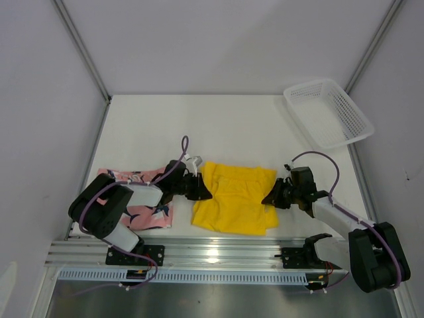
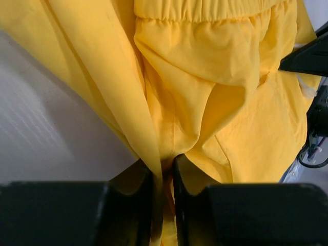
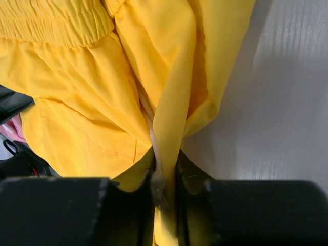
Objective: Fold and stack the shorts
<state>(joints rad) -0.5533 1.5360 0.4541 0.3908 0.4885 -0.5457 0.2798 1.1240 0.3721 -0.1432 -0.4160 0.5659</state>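
Yellow shorts (image 1: 233,199) lie spread on the tabletop (image 1: 232,126) near its front edge, midway between the 2 arms. Their long axis runs left to right. The left pincer (image 1: 199,187) is at their left edge and the right pincer (image 1: 275,195) at their right edge, so the garment sits straight between them and neither arm is nearer.

Both wrist views show the same grip. The jaws of the left pincer (image 2: 163,169) are nearly closed on a thin fold of yellow cloth, and so are those of the right pincer (image 3: 165,169). The gathered waistband (image 3: 51,25) lies beyond the fingers.

The pink shorts (image 1: 156,212) lie flat just to the left, partly under the left arm and apart from the yellow pair. With 2 opposite edges held, the next move is probably a fold made by both pincers travelling together across that left-right axis.
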